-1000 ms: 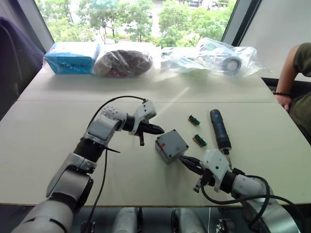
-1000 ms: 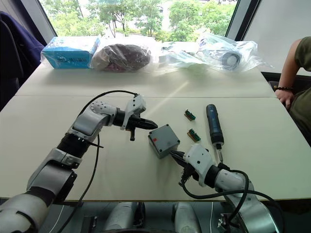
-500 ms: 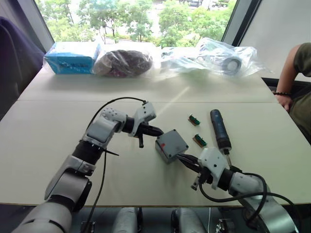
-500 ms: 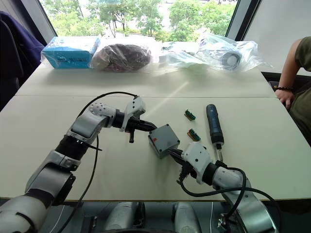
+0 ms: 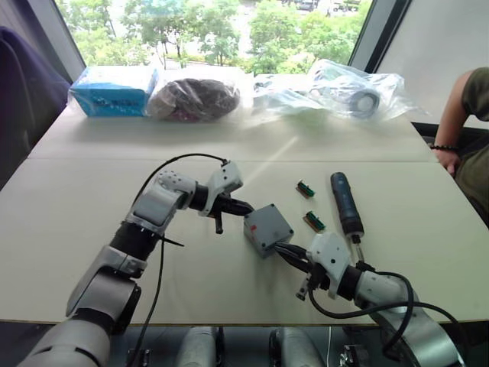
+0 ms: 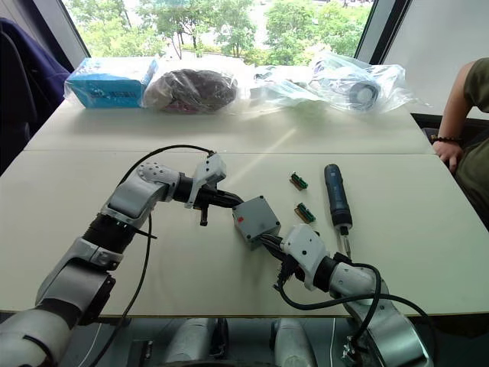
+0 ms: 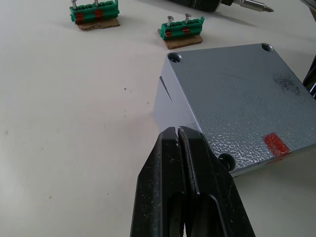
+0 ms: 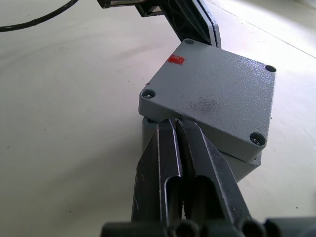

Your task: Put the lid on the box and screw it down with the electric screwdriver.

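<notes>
Broadly, a pale table [image 5: 69, 199] fills the room below a window, with bagged goods along its far edge. Between the closed left gripper [image 5: 246, 206] and closed right gripper [image 5: 280, 250] sits the box [image 8: 247, 170], its lid [image 8: 212, 98] skewed on top, both tips touching it. Beyond the right gripper lies the electric screwdriver [image 5: 344, 202].

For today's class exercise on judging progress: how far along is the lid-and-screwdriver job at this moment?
Done: the lid lies on the box, though skewed, one corner overhanging. In hand: both closed end effectors, left and right, press at opposite sides of it, apparently squaring it up. Left: aligning the lid, then screwing down; the electric screwdriver lies untouched on the table, and the lid's corner holes show no screws.
</notes>
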Motion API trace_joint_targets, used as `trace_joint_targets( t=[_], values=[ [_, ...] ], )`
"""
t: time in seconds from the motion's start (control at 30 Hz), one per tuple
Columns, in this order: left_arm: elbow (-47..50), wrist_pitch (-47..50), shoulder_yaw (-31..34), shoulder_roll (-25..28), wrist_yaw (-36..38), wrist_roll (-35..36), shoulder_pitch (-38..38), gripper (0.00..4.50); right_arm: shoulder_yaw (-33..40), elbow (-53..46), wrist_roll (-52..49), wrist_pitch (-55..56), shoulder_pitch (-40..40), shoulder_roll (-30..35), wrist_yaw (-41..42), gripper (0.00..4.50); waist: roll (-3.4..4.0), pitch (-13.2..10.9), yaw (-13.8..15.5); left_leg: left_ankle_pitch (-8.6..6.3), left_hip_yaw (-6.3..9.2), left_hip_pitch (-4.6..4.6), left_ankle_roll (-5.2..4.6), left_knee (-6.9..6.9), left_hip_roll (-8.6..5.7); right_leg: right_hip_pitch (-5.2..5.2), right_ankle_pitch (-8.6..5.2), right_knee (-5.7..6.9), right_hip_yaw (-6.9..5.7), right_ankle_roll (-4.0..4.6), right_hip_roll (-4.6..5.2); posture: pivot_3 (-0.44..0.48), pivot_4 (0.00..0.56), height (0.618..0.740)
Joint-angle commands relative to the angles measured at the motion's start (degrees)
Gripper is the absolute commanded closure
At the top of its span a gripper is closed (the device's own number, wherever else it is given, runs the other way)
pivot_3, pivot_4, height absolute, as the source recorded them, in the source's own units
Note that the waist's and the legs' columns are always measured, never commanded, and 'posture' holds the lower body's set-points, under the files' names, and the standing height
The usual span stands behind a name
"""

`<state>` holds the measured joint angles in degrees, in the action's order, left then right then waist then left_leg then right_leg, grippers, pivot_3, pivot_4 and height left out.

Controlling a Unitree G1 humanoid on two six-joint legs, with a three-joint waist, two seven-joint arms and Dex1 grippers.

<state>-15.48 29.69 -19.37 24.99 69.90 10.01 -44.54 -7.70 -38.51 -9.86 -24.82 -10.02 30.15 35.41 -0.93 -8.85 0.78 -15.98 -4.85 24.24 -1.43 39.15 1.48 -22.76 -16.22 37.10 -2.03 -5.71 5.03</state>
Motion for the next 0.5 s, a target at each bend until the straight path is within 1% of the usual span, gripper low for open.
trace_joint_targets(
  t=[0.03,0.5],
  values=[
    [2.28,-0.73,-0.63,0.43,0.92,-0.21,0.56,4.5,1.29,-1.24,-0.77,0.43,0.01,-0.01,-0.72,4.43,0.0,0.0,-0.02,0.0,0.0,0.0,0.0,0.0,0.0,0.0,0.0,0.0,0.0,0.0,0.0,0.0,0.15,0.74],
    [3.08,-0.78,-1.44,-0.75,0.66,-0.78,0.78,4.5,2.31,-2.76,-2.32,-0.33,-0.66,-0.18,-1.06,4.43,0.0,0.0,0.01,0.0,0.0,0.01,0.0,0.0,0.01,-0.01,0.0,0.0,0.0,0.0,0.0,0.0,0.15,0.74]
  ],
)
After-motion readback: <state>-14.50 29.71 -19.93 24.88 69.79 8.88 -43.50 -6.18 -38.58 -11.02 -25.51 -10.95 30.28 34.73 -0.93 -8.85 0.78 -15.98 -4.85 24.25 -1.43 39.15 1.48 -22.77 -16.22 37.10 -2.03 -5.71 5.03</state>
